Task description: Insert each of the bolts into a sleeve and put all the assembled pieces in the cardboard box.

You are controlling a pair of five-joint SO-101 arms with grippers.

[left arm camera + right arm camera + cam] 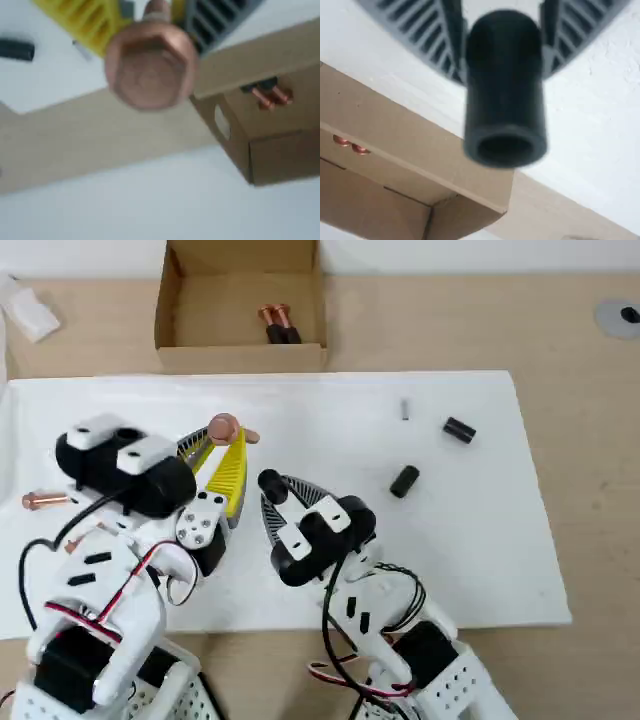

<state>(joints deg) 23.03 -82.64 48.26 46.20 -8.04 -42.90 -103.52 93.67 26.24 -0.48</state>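
Progress: two assembled pieces lie in the cardboard box. Short of the box's near wall, the left hand clamps a bolt and the right hand grips a sleeve, not yet joined. Two loose sleeves lie right of the box, two spare bolts left. Room toward the box looks open; its near wall needs clearing.

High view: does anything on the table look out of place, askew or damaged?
Nothing looks damaged or spilled. Two loose bolts lie at the left edge of the white mat, beside the left arm, far from the two loose sleeves. A small grey item near them is too small to identify.
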